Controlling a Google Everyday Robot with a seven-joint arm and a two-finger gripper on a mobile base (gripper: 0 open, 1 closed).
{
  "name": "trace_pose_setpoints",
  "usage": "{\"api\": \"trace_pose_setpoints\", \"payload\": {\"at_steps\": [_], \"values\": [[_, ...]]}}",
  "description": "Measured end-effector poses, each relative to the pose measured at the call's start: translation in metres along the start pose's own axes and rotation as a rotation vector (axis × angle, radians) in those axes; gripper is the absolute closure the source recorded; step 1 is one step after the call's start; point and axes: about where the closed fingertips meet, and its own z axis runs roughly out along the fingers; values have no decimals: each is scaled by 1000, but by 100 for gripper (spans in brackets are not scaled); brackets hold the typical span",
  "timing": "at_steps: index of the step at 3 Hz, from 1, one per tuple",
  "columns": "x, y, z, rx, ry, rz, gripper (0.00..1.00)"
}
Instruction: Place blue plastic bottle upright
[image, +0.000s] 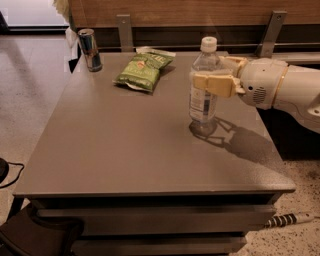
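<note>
Altogether three loose things are on or just above the grey surface (125, 145): one bottle (204, 64), one can (90, 49) and one bag (144, 70). The bottle is upright over the right half of the surface, a clear one with a single white cap (208, 43) on top and a single pale label (201, 104) round its lower body; the label carries a small dark square and lines of print too fine to read. Its base is still slightly above the surface, with its shadow pooled right beneath it. The one gripper (209, 80) comes in from the right at the end of a white arm (280, 90) and is clasped on the bottle at mid-height, just above the label: one tan finger crosses the front of it and the other lies behind. The can, shiny metal with a dark band, stands upright at the far left corner, well apart from the bottle; no brand on it can be made out. The bag, green with a lighter patch of print that cannot be read, lies flat near the far edge, between the can and the bottle. On the floor at the lower right lies one ribbed cable (287, 219).
</note>
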Motion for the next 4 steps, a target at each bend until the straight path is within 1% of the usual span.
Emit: {"api": "trace_pose_setpoints", "payload": {"at_steps": [1, 2, 3, 4], "values": [[3, 9, 2, -28, -8, -1, 100], [7, 22, 0, -43, -14, -4, 100], [17, 39, -1, -42, -15, -2, 100], [34, 49, 3, -57, -19, 24, 100]]}}
